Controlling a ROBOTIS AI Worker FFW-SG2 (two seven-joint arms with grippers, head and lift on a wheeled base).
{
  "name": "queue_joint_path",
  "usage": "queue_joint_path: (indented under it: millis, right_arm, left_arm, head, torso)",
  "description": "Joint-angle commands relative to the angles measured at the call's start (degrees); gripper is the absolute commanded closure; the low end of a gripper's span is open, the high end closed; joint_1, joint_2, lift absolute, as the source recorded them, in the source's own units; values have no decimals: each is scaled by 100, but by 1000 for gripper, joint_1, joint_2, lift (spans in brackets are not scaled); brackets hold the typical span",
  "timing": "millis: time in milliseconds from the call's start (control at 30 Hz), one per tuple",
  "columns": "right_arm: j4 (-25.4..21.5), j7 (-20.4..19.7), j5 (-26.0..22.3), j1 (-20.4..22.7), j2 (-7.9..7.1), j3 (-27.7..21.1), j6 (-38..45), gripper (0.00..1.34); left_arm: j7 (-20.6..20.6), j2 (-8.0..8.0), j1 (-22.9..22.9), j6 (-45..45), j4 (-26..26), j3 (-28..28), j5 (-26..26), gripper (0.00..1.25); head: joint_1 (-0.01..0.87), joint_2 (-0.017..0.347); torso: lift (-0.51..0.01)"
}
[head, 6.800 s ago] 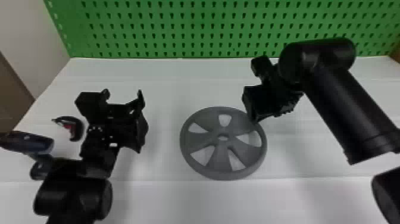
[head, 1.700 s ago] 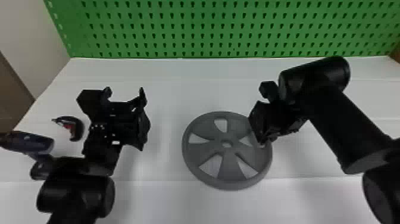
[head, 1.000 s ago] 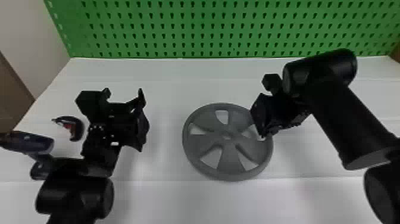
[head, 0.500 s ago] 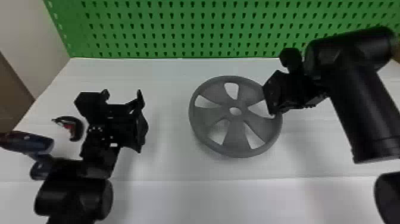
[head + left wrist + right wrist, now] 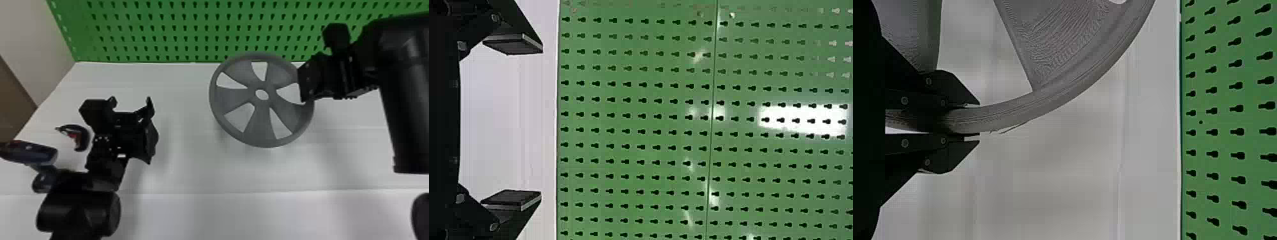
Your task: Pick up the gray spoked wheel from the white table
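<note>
Lifted the gray spoked wheel point(image 5: 263, 127) higher above the table point(image 5: 191, 172) since the earlier frame, also shifting it slightly rightward. Holds it clear of the table, overlapping the lower part of the green pegboard point(image 5: 191, 25) in the head view. Keeps the right hand point(image 5: 304, 84) clamped on the right side of the rim, pressing from both sides. Leaves the left hand point(image 5: 131, 101) parked above the table, fingers spread wide, well apart from the wheel. Shows a red-and-black item point(image 5: 83, 138) and a dark blue object point(image 5: 35, 153) farther left.
</note>
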Motion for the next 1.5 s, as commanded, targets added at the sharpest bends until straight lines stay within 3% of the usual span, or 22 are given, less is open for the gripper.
queue_joint_path:
  millis: [0,200,433,533,1100,1467]
  right_arm:
    - [-132,0,-16,48,-13,-72,8,1105]
    - [-386,0,-16,259,-22,-169,-105,1105]
    - [-712,0,-411,971,128,-837,-1722,1105]
    - [-800,0,-323,1155,242,-986,-2030,1099]
    - [-887,-17,-350,2333,611,-1171,-5308,1087]
    - [-887,-624,-332,3045,831,-1162,-7031,1059]
  left_arm:
    - [0,0,0,0,0,5,0,237]
    - [0,0,0,0,-18,5,9,237]
    - [0,0,9,-9,-70,49,9,237]
    - [0,0,26,-9,-97,75,18,237]
    - [0,0,-9,-9,-237,119,26,237]
    - [0,0,0,-9,-272,101,26,237]
  head:
    - [770,44]
    - [770,44]
    - [770,44]
    - [770,44]
    - [770,44]
    - [770,44]
  torso:
    - [-98]
    - [-98]
    - [-98]
    - [-98]
    - [-98]
    - [-98]
